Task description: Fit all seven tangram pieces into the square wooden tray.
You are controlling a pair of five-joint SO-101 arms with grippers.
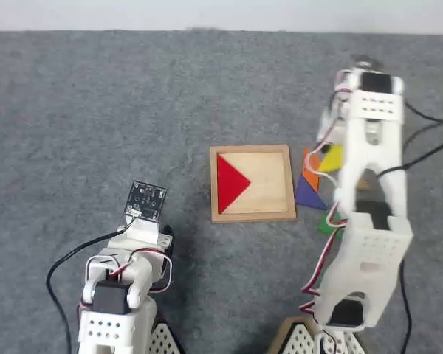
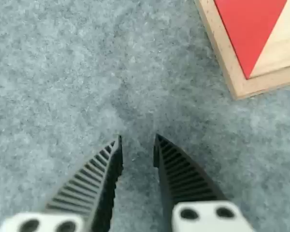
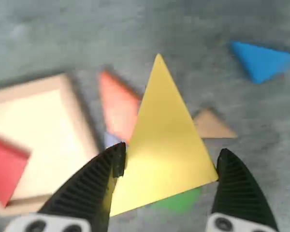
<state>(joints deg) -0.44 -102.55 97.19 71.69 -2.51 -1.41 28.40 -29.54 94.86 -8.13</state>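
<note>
Right arm (image 1: 369, 243) lies across the loose pieces beside the square wooden tray (image 1: 252, 216) and cuts most of them off. At its edge only slivers show in the high view: orange piece (image 1: 310, 175), purple piece (image 1: 308, 194), green piece (image 1: 329, 221).

Right tool (image 3: 173, 155) is clamped on the yellow triangle (image 3: 159, 121), one finger at each side edge. The triangle sits above the other pieces and covers part of the orange and the green.

Blue triangle (image 3: 261, 60) and tan triangle (image 3: 211, 125) lie apart on the grey surface (image 1: 96, 110); their outlines are hard to make out.

Red triangle (image 1: 230, 181) lies in the tray, against the wall nearest the left arm.

Left tool (image 2: 137, 141) has its fingers a little apart, over the surface near a tray corner.
</note>
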